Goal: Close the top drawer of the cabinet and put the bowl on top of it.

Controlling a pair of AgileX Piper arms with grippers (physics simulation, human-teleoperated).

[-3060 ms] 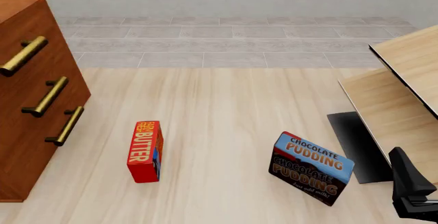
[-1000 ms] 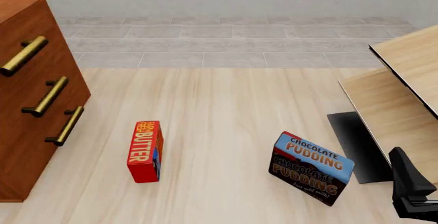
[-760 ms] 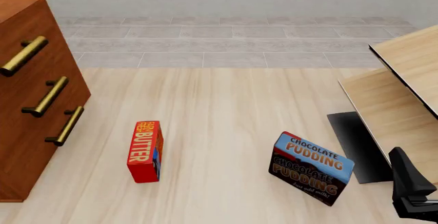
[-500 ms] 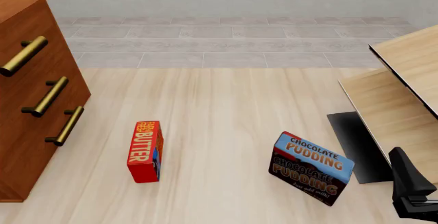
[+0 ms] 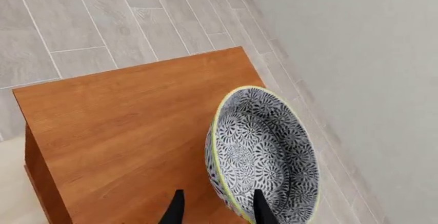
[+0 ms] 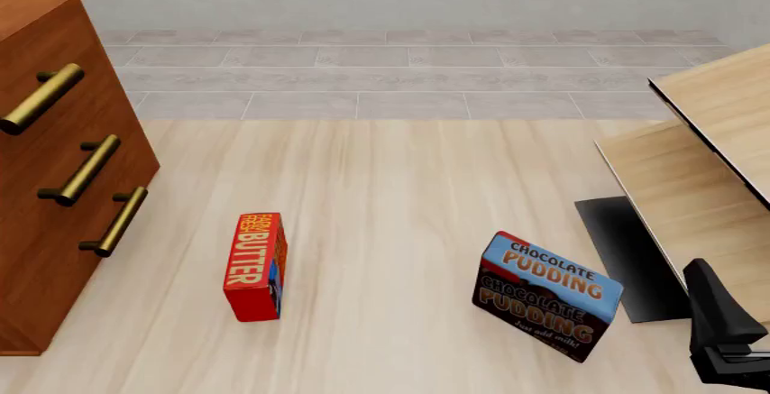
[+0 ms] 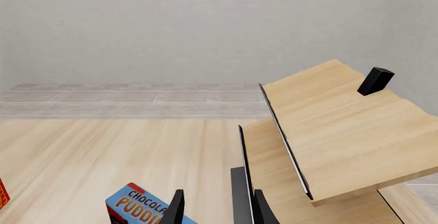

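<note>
The bowl [image 5: 263, 152], grey-and-white floral inside with a pale yellowish rim, is over the reddish-brown top of the cabinet [image 5: 130, 121] near its far edge, looking tilted in the left wrist view. My left gripper [image 5: 217, 211] is open, and the bowl's near rim lies between its fingertips. In the front view the cabinet [image 6: 49, 232] stands at the left; its top drawer [image 6: 85, 51] looks flush with the two below. The bowl and left gripper are out of the front view. My right gripper [image 7: 217, 211] is open and holds nothing.
A red butter box [image 6: 255, 266] and a chocolate pudding box [image 6: 547, 297] stand on the light table. Pale wooden furniture [image 6: 710, 169] with a black panel [image 6: 626, 254] fills the right side. Part of the right arm [image 6: 722, 331] shows at the bottom right corner.
</note>
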